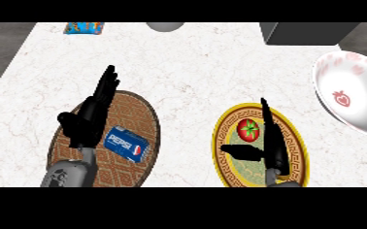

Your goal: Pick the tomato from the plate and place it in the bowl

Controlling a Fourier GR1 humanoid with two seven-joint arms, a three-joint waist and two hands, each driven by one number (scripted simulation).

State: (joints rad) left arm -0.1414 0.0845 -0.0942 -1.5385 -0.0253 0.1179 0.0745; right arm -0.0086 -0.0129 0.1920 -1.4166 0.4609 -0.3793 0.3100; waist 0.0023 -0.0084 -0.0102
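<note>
The tomato (pixel 248 129) lies on the plate (pixel 295 140), just left of the right hand (pixel 271 148). The bowl (pixel 342 89) stands beyond and to that hand's right. A can (pixel 126 144) lies on a mat (pixel 132 114) just right of the left hand (pixel 90 114).

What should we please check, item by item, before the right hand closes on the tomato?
1. Tomato on the yellow-rimmed plate: ok.
2. Right hand open, fingers straight, beside the tomato: ok.
3. Thumb and fingers around the tomato: not ok, nothing curled round it yet.
4. Bowl upright at the right, partly cut off by the view's edge: ok.
5. Left hand open over the brown plate, away from the tomato: ok.
6. Hand height above the plate: cannot tell.
</note>
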